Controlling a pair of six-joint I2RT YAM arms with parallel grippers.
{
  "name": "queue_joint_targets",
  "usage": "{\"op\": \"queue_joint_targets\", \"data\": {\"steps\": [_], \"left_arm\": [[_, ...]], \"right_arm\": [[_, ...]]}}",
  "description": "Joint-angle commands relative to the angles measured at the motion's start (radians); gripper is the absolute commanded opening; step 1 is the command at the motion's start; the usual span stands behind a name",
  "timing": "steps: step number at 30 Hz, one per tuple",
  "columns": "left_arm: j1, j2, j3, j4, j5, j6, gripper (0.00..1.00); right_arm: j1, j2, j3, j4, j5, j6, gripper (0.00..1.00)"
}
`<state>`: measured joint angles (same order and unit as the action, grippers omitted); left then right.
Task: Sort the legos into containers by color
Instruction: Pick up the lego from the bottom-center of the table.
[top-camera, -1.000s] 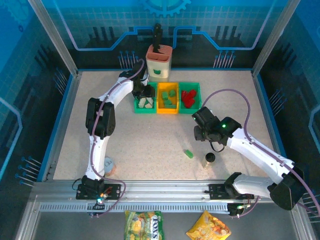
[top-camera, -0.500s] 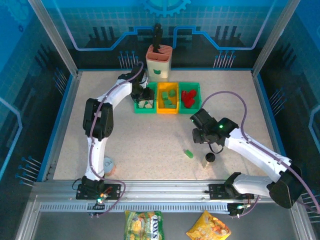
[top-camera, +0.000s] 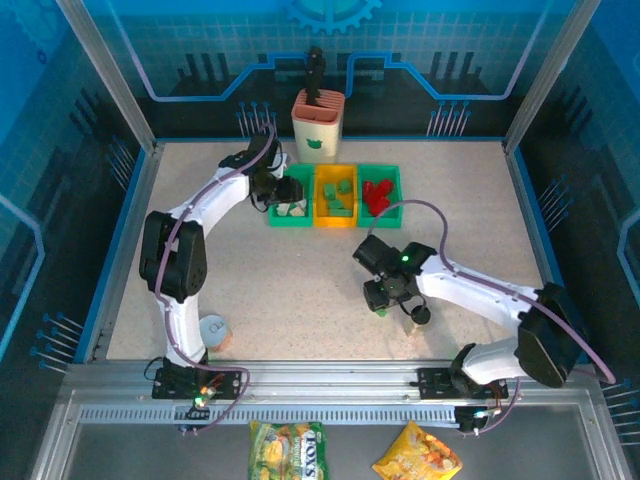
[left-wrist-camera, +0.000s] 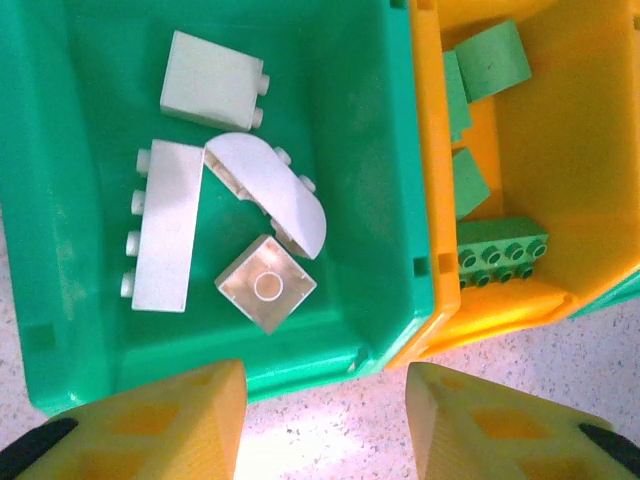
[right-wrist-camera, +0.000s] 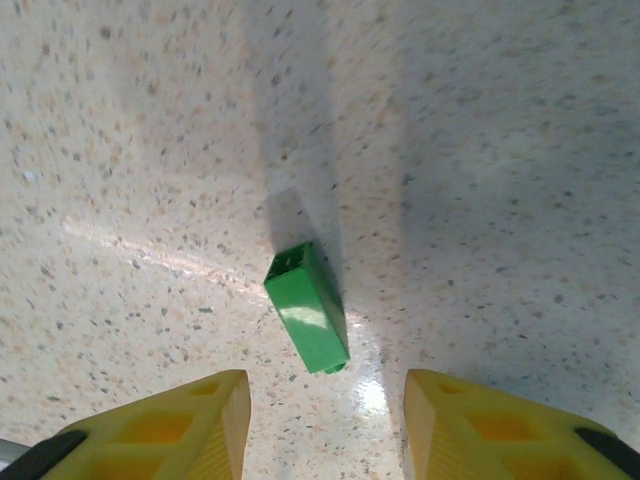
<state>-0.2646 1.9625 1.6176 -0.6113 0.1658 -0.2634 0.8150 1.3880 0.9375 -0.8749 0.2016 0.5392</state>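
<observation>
Fingers (right-wrist-camera: 150, 425) of the right gripper (right-wrist-camera: 320, 435) are hovering spread, empty, above the green lego (right-wrist-camera: 308, 308), likely light, stiff, slick; pinch its long sides.

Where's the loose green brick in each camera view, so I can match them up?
Top external: the green brick lies on the table, directly under the right pincer.
Right wrist: the brick sits mid-frame, just ahead of the open pincer's yellow fingers.
Left wrist: this camera faces the green bin of white bricks and the yellow bin instead.
Shared landmark: the right pincer over the brick.
</observation>
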Motion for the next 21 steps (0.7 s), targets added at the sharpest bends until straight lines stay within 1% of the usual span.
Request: {"op": "queue_joint_targets", "data": {"steps": [1,9,16,21], "left_arm": [[0.005,-0.060,-0.044,0.029,0.027,-0.021,0.47],[0.005,-0.120,-0.122,0.036,0.023,-0.015,0.47],[0.006,-0.134,-0.137,0.029,0.012,-0.005,0.47],[0.005,-0.139,-0.140,0.026,0.011,-0.005,0.47]], "right_arm": [[0.029,0.067,0.033,0.010,-0.017,-0.053,0.44],[0.045,0.185,0.052,0.027,0.019,-0.079,0.41],[0.046,0.223,0.028,0.060,0.022,-0.079,0.36],[0.048,0.238,0.030,0.063,0.028,-0.081,0.31]]}}
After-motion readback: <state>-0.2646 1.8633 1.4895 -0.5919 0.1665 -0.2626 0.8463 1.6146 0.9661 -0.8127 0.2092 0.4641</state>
